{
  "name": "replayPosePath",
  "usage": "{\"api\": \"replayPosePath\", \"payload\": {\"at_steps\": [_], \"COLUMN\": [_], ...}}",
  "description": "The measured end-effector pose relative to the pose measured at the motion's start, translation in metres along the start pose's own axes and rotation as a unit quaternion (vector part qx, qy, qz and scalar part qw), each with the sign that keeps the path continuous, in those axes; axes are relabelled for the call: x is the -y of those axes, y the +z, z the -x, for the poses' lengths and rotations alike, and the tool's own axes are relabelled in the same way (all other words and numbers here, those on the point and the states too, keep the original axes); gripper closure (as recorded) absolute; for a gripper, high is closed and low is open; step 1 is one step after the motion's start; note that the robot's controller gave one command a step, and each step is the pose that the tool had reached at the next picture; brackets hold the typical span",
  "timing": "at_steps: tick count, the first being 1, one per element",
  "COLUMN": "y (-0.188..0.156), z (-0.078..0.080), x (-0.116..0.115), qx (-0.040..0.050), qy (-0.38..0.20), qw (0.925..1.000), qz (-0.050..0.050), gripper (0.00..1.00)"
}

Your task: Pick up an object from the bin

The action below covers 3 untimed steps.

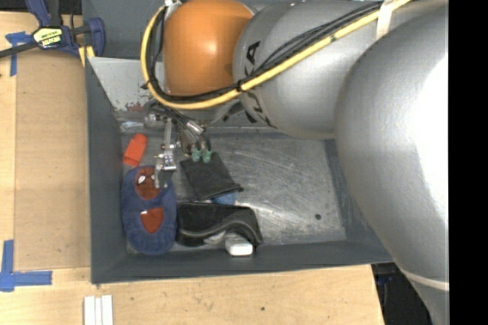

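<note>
My gripper (183,156) hangs low over the left part of the bin, under the arm's orange dome. Its fingers stand apart, open, with nothing between them. The left finger (165,159) comes down at the top edge of a blue fabric slipper-like thing (149,220) with orange patches, which lies along the left wall. The right finger is just above a flat black piece (207,177). A small orange block (135,149) lies left of the gripper, near the wall.
A black curved thing (217,226) lies along the front wall, with a small white piece (239,247) at its lower edge and a bit of blue (226,198) above it. The arm covers the bin's back and right.
</note>
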<state>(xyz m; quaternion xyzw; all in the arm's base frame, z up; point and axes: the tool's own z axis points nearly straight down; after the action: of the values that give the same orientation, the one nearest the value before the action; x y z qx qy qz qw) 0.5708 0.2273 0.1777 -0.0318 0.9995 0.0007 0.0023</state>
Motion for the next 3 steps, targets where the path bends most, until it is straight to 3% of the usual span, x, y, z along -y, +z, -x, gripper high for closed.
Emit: {"api": "replayPosePath", "payload": {"at_steps": [1,2,3], "y": [0.0745,0.0783,0.0784], "z": [0.0184,0.0174,0.0173], "x": [0.0181,0.0187,0.0186], "qx": [0.0066,0.0049,0.0050], "qy": [-0.188,-0.188,-0.188], "qw": [0.9822,0.9822,0.9822], "qz": [0.001,0.001,0.001], "gripper": [0.00,1.00,0.00]}}
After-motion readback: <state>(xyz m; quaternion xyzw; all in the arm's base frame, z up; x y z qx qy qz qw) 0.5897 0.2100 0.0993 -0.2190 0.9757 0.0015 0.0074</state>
